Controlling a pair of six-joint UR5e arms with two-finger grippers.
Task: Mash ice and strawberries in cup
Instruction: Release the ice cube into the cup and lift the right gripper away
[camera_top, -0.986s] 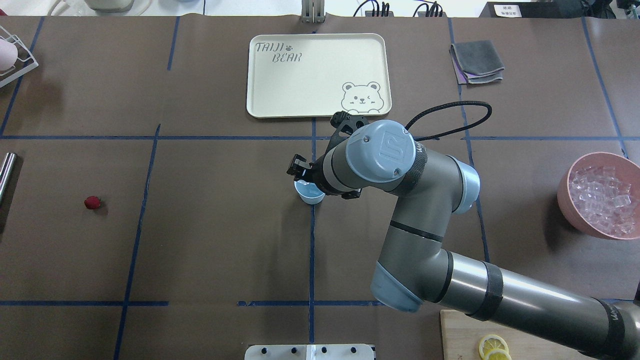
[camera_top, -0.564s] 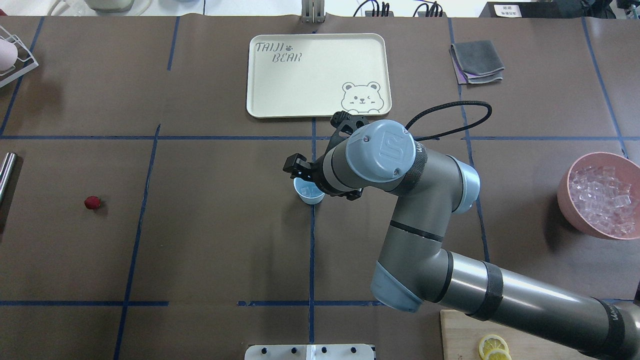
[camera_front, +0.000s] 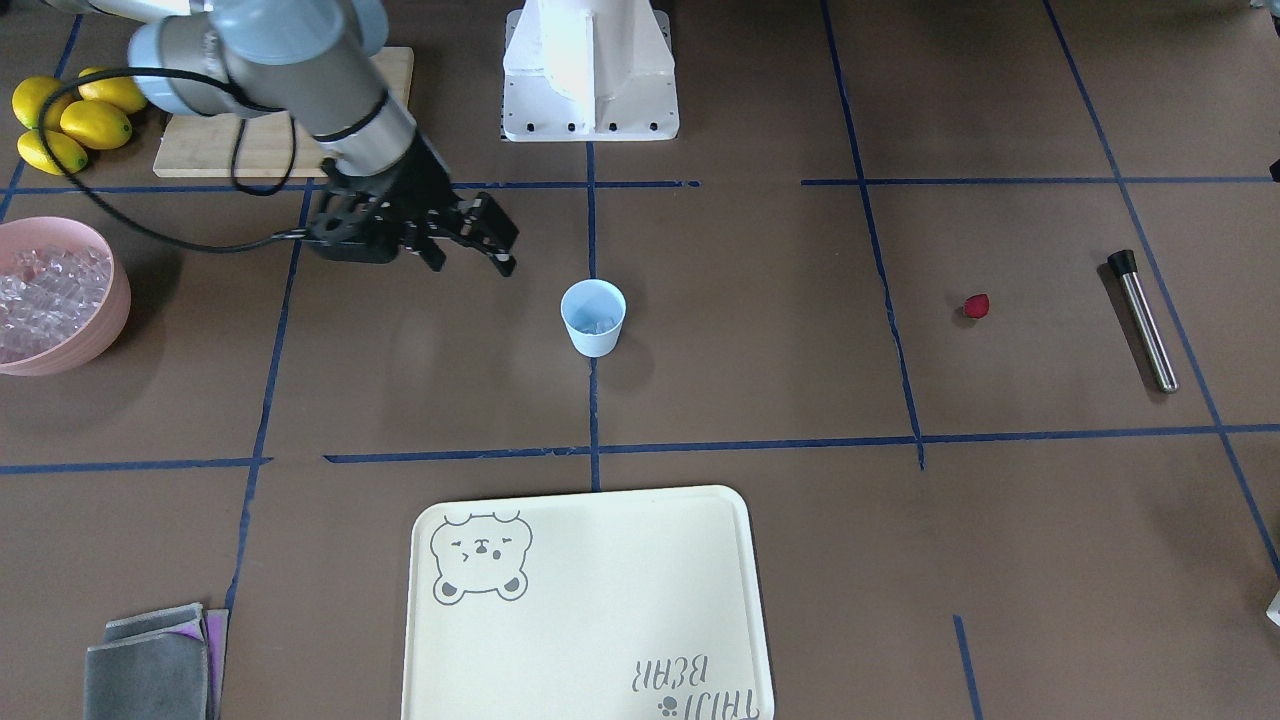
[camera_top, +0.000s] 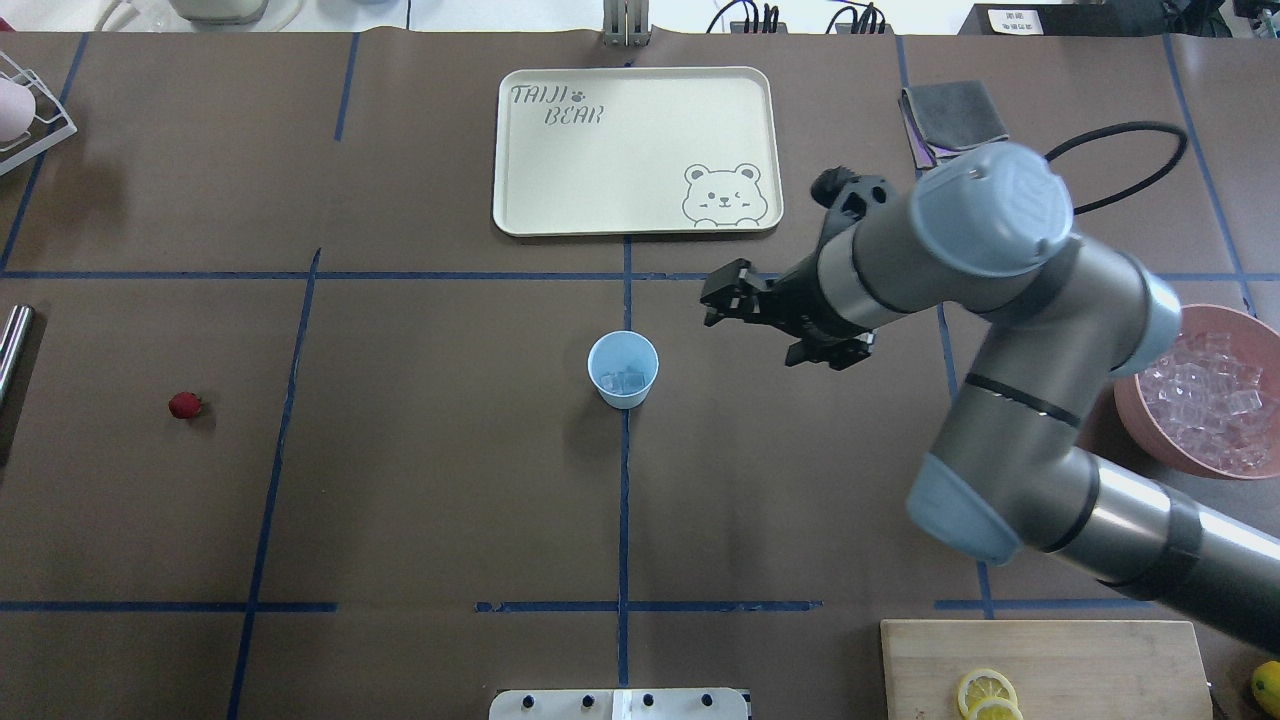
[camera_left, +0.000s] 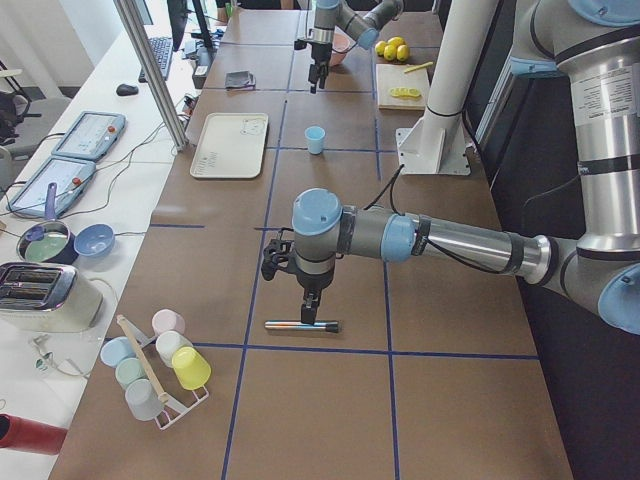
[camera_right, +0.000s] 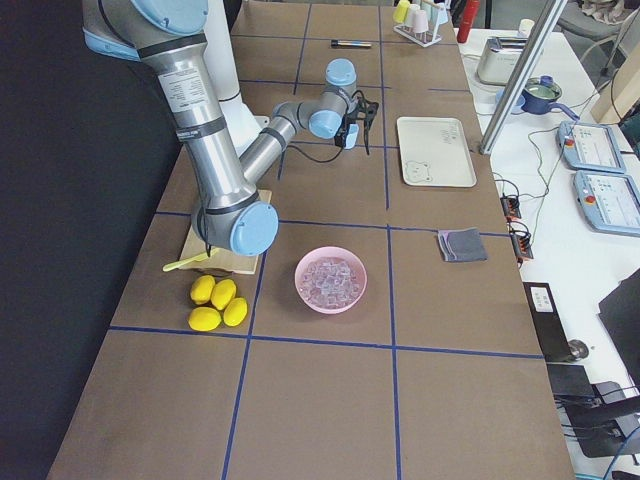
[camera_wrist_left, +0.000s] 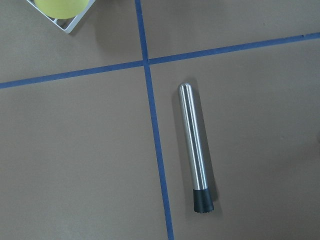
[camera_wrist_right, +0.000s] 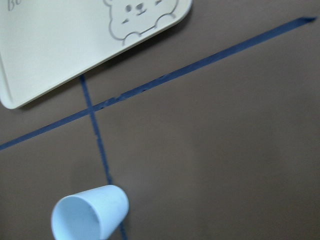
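Status: cup (camera_top: 623, 372) stands upright at table centre on the blue tape line, with a few ice cubes (camera_top: 624, 380) in the bottom. Strawberry (camera_top: 184, 405) is not in yet. It lies on the table well out on the robot's left side, near the steel masher rod (camera_front: 1142, 320). My read: ice loaded, berry step pending, mashing not begun.

Right gripper (camera_top: 722, 293): in the air between the cup and the pink ice bowl (camera_top: 1133, 415), clear of the cup and touching nothing. Jaws stand apart, fully open, with nothing between them. Its wrist camera shows only the cup low in frame and a corner of the tray (camera_wrist_right: 60, 50).

Left gripper (camera_left: 310, 305): hangs high above the rod, pointing down. Only the side camera shows it. Its own wrist camera shows the rod but no fingers, so I cannot tell whether it is open or closed; it is clear of the rod.

Next move, my guess: the left arm takes the berry to the cup, then goes for the rod. The berry is small and round, so it needs a low, centred pinch or it rolls. The cup is light and will probably need steadying during mashing.
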